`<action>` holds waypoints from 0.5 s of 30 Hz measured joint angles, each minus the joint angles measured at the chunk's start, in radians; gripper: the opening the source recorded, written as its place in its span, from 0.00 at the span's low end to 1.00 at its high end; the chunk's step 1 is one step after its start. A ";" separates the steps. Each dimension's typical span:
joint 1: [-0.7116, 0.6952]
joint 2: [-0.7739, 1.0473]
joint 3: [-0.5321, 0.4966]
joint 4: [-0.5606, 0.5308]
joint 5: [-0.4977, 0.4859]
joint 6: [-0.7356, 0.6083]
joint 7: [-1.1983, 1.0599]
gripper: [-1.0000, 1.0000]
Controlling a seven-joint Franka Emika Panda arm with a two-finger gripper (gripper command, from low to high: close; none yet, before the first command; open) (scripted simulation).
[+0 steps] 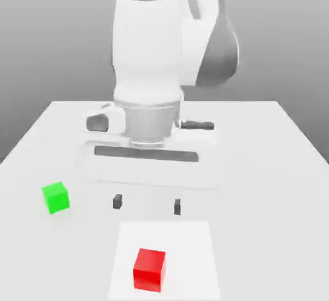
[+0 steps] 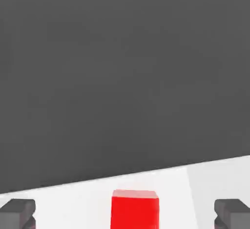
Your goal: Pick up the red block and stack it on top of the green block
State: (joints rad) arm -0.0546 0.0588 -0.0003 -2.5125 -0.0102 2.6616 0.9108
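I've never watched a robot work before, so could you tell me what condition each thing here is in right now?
gripper: open, holding nothing, above the table.
red block: resting on the table, not gripped, nothing on it.
green block: resting on the table, off toward the exterior view's left, nothing stacked on it.
table: white, bearing both blocks, which sit apart.

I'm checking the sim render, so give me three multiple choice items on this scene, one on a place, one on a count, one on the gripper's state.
1. In the exterior view, the green block lies where from the red block?
A. to its left and farther back
B. to its right
C. on top of it

2. How many blocks are on the table?
A. one
B. two
C. three

3. The gripper is:
A. shut on the red block
B. shut on the green block
C. open, holding nothing

Answers: 1 A, green sits left, apart. 2 B, one red, one green. 3 C, fingers spread apart, both blocks rest on the table.
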 joint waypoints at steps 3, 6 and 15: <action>-0.003 0.109 0.001 -0.020 0.009 0.053 0.004 0.50; -0.004 0.217 0.001 -0.010 0.010 0.139 0.006 0.50; -0.005 0.289 0.002 0.000 0.008 0.199 0.008 0.00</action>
State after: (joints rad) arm -0.0596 0.3483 0.0014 -2.5120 -0.0023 2.8610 0.9191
